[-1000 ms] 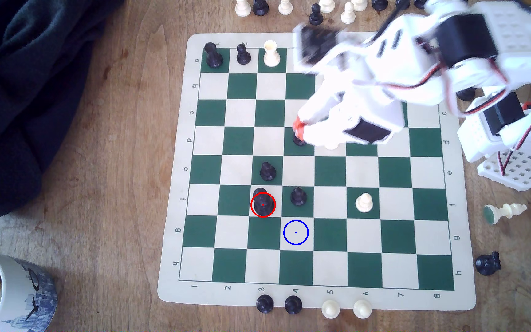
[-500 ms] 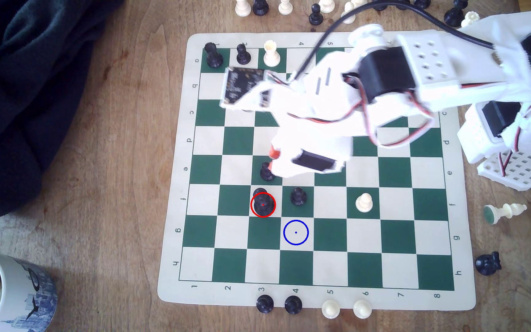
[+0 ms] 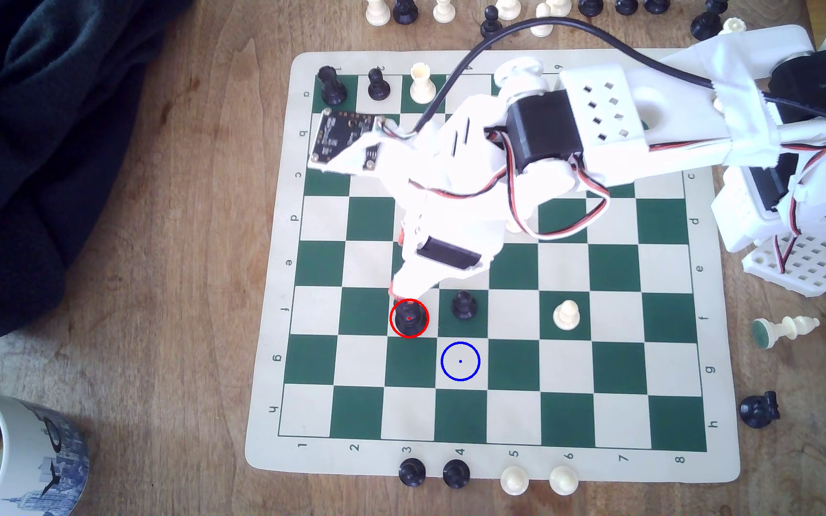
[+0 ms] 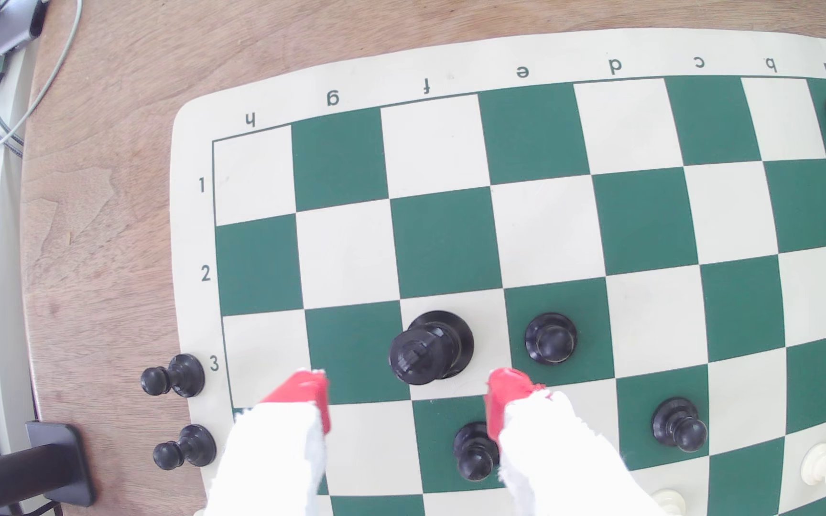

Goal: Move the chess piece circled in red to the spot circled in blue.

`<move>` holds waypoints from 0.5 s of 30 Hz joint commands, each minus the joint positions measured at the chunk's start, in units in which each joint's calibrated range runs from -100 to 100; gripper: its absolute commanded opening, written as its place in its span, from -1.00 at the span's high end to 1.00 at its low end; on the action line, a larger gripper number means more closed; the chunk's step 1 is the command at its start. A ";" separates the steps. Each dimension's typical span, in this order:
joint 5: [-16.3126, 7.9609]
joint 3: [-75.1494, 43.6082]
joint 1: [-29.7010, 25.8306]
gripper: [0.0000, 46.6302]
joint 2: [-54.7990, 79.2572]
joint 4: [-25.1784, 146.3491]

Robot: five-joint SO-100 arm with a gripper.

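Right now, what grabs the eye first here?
The white arm stretched over the green-and-cream board, its red-tipped pincer open above the black piece ringed in red. Next, the blue ring on a bare cream square diagonally beside it.

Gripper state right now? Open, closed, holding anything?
Gripper: open, holding nothing; its red fingertips sit spread short of the black chess piece circled in red, not touching it.
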 commanded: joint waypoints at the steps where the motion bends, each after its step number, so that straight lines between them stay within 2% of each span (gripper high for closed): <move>1: 0.39 -4.95 -0.88 0.10 0.71 -0.98; 15: 1.90 -7.40 -1.11 0.10 8.10 -1.31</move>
